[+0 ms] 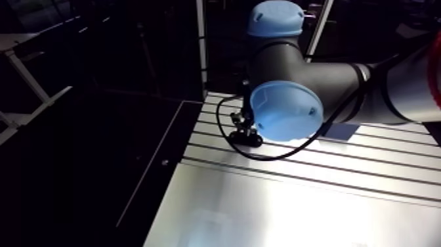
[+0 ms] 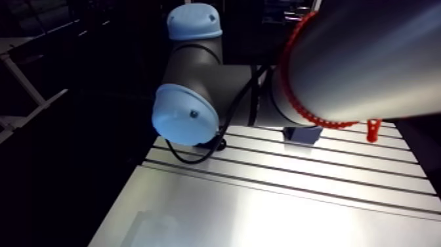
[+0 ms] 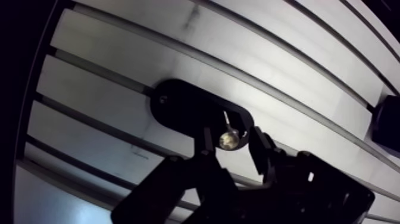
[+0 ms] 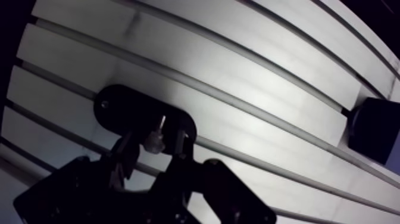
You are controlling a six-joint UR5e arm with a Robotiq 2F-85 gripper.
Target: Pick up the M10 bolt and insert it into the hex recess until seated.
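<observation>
In the wrist view a small shiny M10 bolt [image 3: 229,138] sits between my two dark fingers [image 3: 205,143], and my gripper [image 3: 231,143] is open around it. The bolt stands in a black oval fixture plate [image 3: 178,104] that lies flat on the slotted table [image 3: 119,71]. The fingers and the bolt cover the hex recess. In the arm view the gripper [image 1: 246,134] is a small dark shape low over the table's far left part, half hidden behind a blue joint cap [image 1: 287,110].
A dark block [image 3: 387,119] stands on the table beyond the gripper's right finger; the arm view also shows this dark block [image 2: 302,134]. Long slots run across the table. The table's left edge [image 1: 167,197] drops off into darkness close to the plate.
</observation>
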